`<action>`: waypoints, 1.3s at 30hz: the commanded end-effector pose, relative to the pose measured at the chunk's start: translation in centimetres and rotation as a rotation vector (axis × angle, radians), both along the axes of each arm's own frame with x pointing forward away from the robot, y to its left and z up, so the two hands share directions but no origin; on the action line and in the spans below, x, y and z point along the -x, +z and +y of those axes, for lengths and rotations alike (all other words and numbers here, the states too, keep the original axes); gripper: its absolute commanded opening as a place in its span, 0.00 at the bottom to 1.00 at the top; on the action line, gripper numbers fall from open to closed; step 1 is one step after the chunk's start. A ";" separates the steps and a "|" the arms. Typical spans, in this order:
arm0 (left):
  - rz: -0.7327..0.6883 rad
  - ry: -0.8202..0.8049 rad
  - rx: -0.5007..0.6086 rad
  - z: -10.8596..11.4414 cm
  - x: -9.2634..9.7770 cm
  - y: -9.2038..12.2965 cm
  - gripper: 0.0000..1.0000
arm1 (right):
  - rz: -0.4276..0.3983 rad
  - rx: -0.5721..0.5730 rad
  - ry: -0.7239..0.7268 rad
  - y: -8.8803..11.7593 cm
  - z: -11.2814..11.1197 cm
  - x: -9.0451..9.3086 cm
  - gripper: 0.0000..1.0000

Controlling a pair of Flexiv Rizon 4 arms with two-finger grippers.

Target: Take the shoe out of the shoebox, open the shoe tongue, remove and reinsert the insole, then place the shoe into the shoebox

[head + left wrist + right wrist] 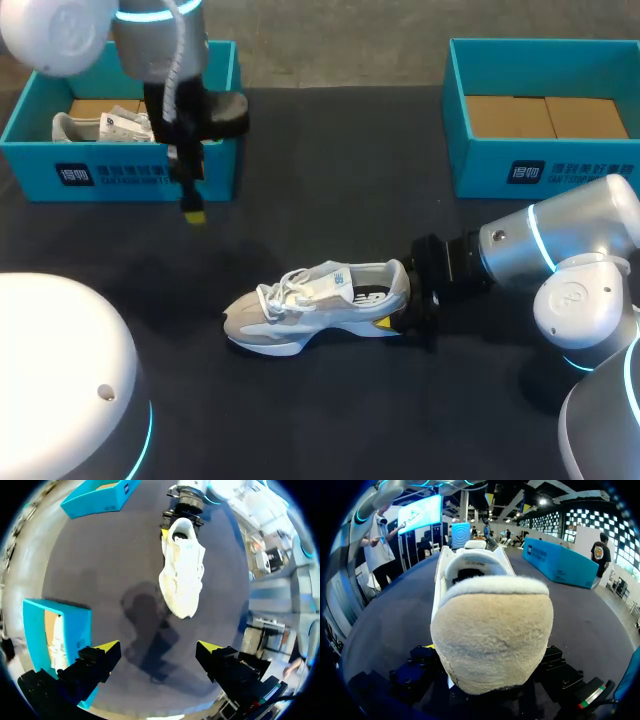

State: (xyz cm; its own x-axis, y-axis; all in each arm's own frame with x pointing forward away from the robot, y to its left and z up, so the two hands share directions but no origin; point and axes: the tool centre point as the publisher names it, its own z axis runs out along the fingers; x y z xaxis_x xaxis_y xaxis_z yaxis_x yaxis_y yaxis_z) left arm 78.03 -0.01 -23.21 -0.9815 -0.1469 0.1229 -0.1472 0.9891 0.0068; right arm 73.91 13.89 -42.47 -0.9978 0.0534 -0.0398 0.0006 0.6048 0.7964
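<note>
Right pincer (pixel 402 318) clenched on heel of white-and-grey mesh sneaker (pixel 320 305), upright mid dark surface (pixel 330 180). Left pincer (pixel 158 646) released, near teal cardboard shoebox (pixel 120 175). Probably light, soft upper; stiff heel and sole best for holding.

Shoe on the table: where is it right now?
In the head view the white shoe stands in the middle of the table, toe toward my left, heel in the right gripper.
</note>
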 end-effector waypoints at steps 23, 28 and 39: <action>-0.008 -0.038 0.026 -1.9 1.8 -2.2 1.00 | -0.001 0.001 -0.001 -0.3 0.3 0.2 0.00; -0.008 -0.038 0.026 -1.9 1.8 -2.2 1.00 | -0.001 0.001 -0.001 -0.3 0.3 0.2 0.00; -0.008 -0.038 0.026 -1.9 1.8 -2.2 1.00 | -0.001 0.001 -0.001 -0.3 0.3 0.2 0.00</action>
